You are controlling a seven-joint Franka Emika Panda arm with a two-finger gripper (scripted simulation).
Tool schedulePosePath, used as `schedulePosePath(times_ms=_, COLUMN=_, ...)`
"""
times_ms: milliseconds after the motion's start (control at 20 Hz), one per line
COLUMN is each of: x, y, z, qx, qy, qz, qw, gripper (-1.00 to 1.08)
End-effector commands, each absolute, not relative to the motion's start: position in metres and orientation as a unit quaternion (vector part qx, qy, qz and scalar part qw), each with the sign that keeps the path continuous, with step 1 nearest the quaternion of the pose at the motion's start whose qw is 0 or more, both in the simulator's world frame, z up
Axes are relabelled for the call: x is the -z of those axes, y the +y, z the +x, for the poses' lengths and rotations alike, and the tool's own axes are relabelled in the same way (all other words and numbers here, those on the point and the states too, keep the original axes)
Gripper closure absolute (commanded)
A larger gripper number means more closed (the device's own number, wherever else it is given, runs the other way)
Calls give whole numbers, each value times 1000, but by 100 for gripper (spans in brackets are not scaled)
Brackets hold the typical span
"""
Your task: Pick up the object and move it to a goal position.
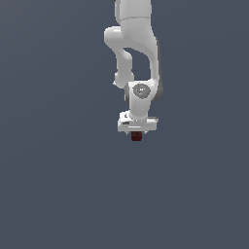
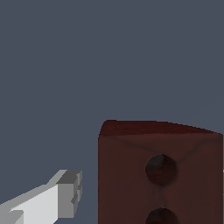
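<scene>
The object (image 1: 136, 136) is a small dark maroon cube directly under my white gripper (image 1: 136, 132) in the exterior view, and it is narrower than the hand. In the wrist view the cube (image 2: 159, 175) fills the near part of the picture, with two dark round dots on the face toward the camera. One white and grey finger (image 2: 65, 194) shows beside the cube, with a clear gap of background between its pad and the cube's side. The other finger is out of the wrist view. The gripper is open, with the cube between its fingers.
The ground is a uniform grey-blue surface (image 1: 58, 185) in every direction. The white arm (image 1: 133, 44) comes down from the top of the exterior view. No other object, container or marker shows in either view.
</scene>
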State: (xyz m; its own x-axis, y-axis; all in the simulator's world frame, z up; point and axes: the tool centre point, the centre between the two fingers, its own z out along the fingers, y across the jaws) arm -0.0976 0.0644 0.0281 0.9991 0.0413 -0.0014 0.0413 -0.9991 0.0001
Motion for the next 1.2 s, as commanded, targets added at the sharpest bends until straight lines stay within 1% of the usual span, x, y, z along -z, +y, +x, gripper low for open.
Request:
schedulePosePath(times_ms=0, x=-27, y=65, z=-97, qx=0, qy=21, qz=1000, qw=0, gripper=108)
schedulePosePath(times_ms=700, x=-32, y=65, z=-96, qx=0, qy=21, qz=1000, qw=0, gripper=108)
schedulePosePath(times_ms=1150, x=-69, y=72, z=-84, qx=0, qy=21, qz=1000, qw=0, gripper=108)
